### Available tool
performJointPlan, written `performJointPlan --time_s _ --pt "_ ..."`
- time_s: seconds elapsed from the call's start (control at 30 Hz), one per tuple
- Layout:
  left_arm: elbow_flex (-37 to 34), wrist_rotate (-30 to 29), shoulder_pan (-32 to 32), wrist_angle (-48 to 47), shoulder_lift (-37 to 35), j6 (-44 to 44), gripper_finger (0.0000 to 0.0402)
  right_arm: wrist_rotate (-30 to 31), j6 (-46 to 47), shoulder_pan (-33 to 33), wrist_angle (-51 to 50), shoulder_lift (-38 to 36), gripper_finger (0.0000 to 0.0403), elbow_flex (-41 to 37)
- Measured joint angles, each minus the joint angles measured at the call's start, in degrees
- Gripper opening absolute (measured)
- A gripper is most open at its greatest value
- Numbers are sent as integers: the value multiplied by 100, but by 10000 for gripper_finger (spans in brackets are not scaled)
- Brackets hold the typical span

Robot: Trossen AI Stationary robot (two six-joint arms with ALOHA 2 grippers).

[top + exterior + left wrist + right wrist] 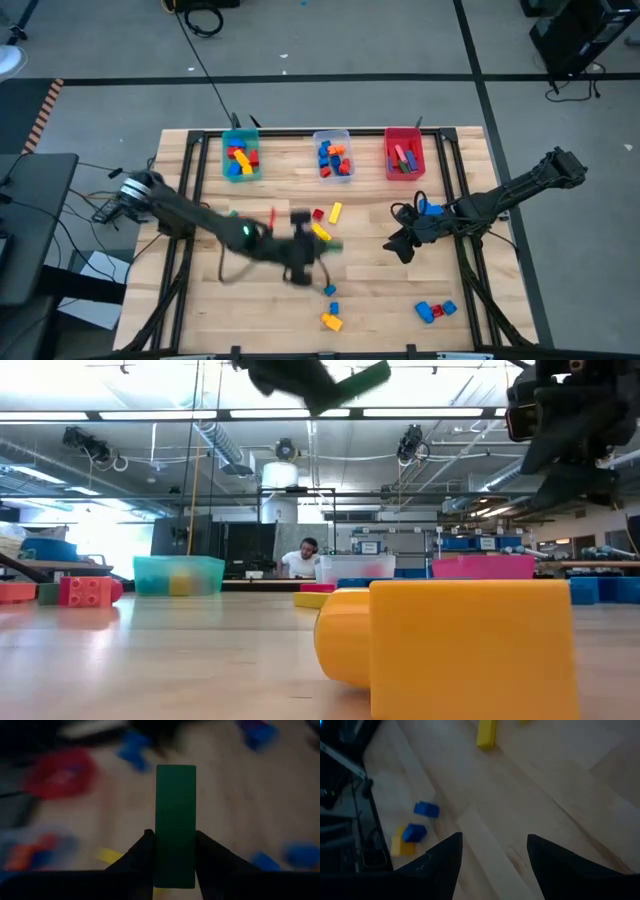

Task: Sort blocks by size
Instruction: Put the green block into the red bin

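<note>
My left gripper (325, 247) hangs over the table's middle, shut on a long green block (175, 815), which the low view shows high above the table as a green block (358, 382). Loose blocks lie below and around it: yellow ones (335, 211), a red one (318, 214), a small blue one (331, 290) and a yellow-orange one (331, 321). My right gripper (495, 865) waits open to the right of the middle, also seen as the right gripper (400, 246), above bare wood with nothing between its fingers. My left gripper pinches the green block's two long sides near one end (175, 862) between its two fingers (144, 851). The block runs straight out along the fingers, most of its length past their tips. It is lifted clear of the table and sits tilted.
Three bins stand in a row at the far edge: teal (240, 140), clear (333, 136) and red (404, 133), each holding blocks. A blue and red cluster (437, 310) lies near the front right. A large yellow block (450, 645) fills the low view's foreground.
</note>
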Motion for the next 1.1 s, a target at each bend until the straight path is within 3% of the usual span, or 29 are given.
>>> performJointPlan --time_s 0.27,0.43,0.57,0.9,1.1 --pt "311 -215 1154 9 -306 1003 108 509 -433 -128 1185 0 236 0" --pt "320 -208 1738 122 -107 1550 109 530 -962 -624 2175 -4 236 4" --pt "319 115 2106 395 -13 2005 109 511 -1274 -1274 2163 -4 236 177" --pt "313 547 2843 1164 315 3024 110 -221 -1992 -3219 1801 285 232 1002" --pt "316 960 3238 1564 354 3122 110 -837 -2032 -3868 2057 752 232 1214"
